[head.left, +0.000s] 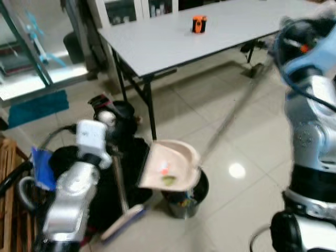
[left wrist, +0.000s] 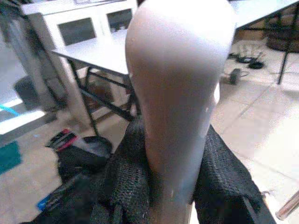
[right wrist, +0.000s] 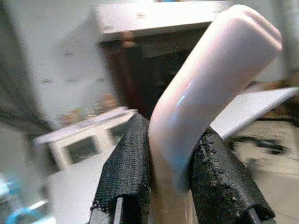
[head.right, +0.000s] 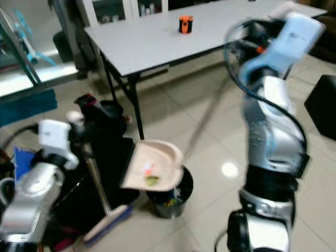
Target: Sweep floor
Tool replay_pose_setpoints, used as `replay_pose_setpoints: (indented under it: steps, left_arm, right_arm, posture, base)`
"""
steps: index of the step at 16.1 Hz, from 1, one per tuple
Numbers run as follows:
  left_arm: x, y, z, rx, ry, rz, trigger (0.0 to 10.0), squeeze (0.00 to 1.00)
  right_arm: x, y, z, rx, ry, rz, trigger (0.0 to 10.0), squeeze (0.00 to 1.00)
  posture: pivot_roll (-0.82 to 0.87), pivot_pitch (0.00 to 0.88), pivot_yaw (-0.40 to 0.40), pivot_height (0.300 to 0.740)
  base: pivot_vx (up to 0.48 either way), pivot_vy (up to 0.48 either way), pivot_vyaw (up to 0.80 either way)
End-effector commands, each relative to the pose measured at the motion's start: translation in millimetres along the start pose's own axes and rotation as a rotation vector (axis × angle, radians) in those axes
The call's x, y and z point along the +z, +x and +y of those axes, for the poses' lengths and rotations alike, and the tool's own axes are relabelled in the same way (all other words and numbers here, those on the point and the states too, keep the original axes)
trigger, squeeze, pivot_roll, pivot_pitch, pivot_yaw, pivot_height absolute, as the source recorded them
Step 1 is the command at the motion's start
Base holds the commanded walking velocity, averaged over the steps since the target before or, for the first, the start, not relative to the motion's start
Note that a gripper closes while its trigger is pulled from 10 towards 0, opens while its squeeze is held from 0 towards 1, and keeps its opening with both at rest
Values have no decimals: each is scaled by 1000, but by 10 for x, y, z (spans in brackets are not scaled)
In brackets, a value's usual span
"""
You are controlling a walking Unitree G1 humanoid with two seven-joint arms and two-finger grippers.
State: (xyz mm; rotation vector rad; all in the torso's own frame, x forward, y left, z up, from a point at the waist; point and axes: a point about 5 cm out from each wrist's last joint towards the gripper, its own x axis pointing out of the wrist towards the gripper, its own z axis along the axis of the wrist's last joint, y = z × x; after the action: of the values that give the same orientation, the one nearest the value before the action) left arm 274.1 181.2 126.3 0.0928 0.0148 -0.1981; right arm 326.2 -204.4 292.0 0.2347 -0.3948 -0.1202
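- Right gripper fingers are clamping the dustpan's handle [left wrist: 180, 93]; dustpan [head.left: 170, 165], holding scraps, is tipping over the bin [head.left: 185, 202].
- Left gripper fingers are clamping the broom handle [right wrist: 210, 84]; broom [head.left: 231, 115] is slanting toward the floor [head.left: 247, 199].
- Both are looking light, stiff, smooth plastic; gripping near the handle ends seems best, though slipping is possible.

Grey table [head.left: 157, 42] carries small orange object [head.left: 199, 24]; tiled floor [head.left: 247, 152] bears dark bin [head.left: 185, 202].

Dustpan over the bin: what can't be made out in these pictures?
- Scraps in the dustpan: too small and blurred in the eye views to identify.
- Bin contents: mostly hidden under the pan.
- Right hand: lost in motion blur in the eye views.
- Orange object on the table: too small.
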Motion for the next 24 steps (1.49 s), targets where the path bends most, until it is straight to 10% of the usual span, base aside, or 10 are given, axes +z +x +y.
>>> replay_pose_setpoints:
  steps: [1, 8, 16, 24]
  left_arm:
    - [87, -4, 53, 9, 15, -34, 10000, 0]
    - [92, 14, 53, 15, 12, -35, 10000, 0]
    - [77, -17, 70, 17, 14, -32, 10000, 0]
    - [91, 22, 67, 4, 21, -39, 10000, 0]
  right_arm:
    - [72, 5, 81, 26, 13, -56, 10000, 0]
    - [46, 8, 67, 30, -100, -114, 10000, 0]
    - [-129, -177, 609, 359, -326, -247, 10000, 0]
    - [-411, -457, 852, 493, -336, -244, 10000, 0]
  posture:
    - [14, 0, 48, 740]
    - [16, 0, 49, 740]
    - [25, 0, 43, 740]
    - [27, 0, 46, 740]
  base:
    - [0, 0, 0]
    - [0, 0, 0]
    - [0, 0, 0]
    - [0, 0, 0]
